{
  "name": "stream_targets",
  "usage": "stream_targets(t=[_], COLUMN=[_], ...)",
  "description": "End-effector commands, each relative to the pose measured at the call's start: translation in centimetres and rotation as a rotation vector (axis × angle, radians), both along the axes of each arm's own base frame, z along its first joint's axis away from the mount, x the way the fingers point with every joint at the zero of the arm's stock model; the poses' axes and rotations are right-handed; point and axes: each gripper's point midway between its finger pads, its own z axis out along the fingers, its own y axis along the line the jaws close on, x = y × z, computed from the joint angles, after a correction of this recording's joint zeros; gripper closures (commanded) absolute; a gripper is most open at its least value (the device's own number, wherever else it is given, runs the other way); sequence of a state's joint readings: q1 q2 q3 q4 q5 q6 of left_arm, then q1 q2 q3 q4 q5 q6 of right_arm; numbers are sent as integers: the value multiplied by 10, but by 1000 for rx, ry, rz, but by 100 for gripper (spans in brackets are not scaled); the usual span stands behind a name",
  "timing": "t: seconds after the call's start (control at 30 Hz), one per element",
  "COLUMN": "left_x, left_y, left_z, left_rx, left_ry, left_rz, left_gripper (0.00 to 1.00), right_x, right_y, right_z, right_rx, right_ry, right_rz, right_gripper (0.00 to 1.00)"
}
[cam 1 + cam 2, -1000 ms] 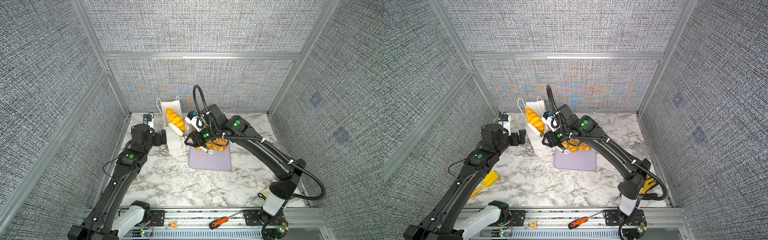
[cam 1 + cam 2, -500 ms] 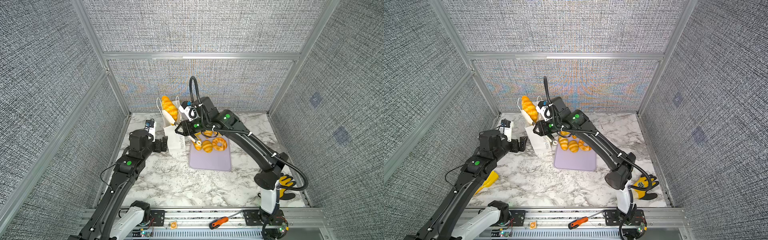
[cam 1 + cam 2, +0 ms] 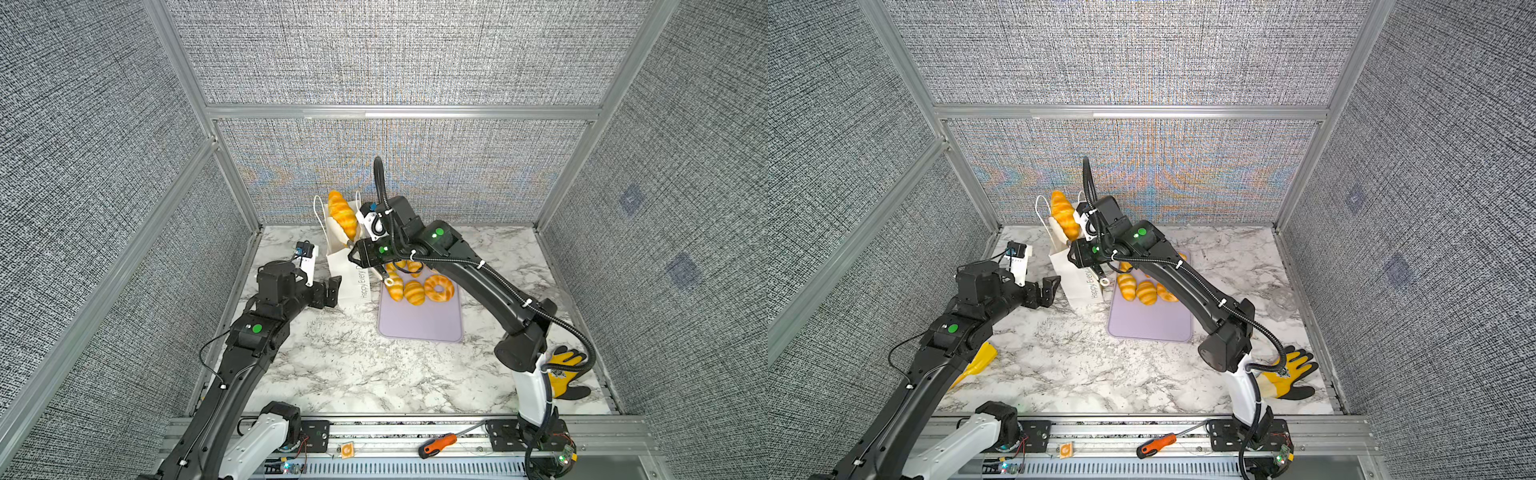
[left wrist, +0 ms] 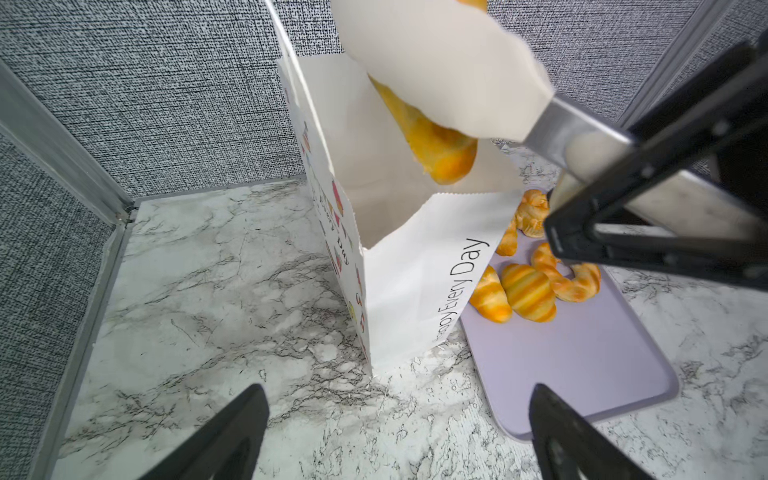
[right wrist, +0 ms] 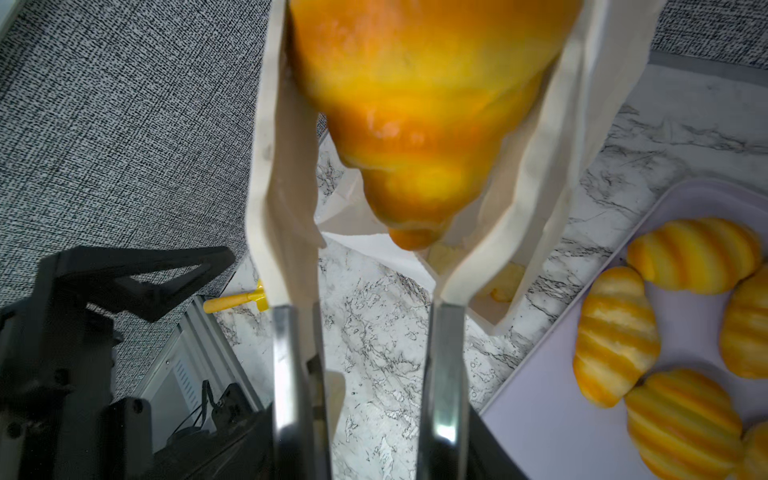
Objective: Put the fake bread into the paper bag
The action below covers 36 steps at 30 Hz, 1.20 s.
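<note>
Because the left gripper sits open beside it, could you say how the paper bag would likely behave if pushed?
The paper bag stands tall on a small footprint, so a push would probably tip or slide it. Its thin walls look creased, likely floppy; the left gripper isn't holding it.

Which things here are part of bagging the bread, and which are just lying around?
In use: croissant gripped in the tongs, paper bag, other pastries on the lilac tray.
Lying about: work glove, screwdriver, yellow tool.
</note>
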<state>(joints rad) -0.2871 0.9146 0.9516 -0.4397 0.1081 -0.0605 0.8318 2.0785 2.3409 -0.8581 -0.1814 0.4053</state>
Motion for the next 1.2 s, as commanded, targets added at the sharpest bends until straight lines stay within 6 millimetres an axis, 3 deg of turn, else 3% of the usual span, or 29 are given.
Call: stream_targets(t=[0.0, 0.47, 0.73, 0.9, 1.07, 1.17], left_x=[-1, -9, -12, -13, -12, -13], left_y=[-7, -13, -14, -15, -13, -14], left_z=[3, 4, 10, 8, 13, 14], left_rx=[-13, -17, -18, -19, -13, -5], left_ry=[-14, -13, -26, -12, -21, -17], left_rz=[-40, -94, -105, -112, -96, -113], left_gripper=[1, 1, 1, 1, 1, 1], right_x=[9, 6, -3, 3, 6, 1], right_y=[1, -10, -16, -29, -31, -28], right_z=[8, 2, 8, 11, 9, 18], right_rx=[14, -49, -75, -109, -120, -108], right_ry=[-33, -6, -21, -41, -42, -64], right_rz=[-35, -61, -64, -123, -140, -121], right_gripper=[52, 31, 29, 27, 27, 27])
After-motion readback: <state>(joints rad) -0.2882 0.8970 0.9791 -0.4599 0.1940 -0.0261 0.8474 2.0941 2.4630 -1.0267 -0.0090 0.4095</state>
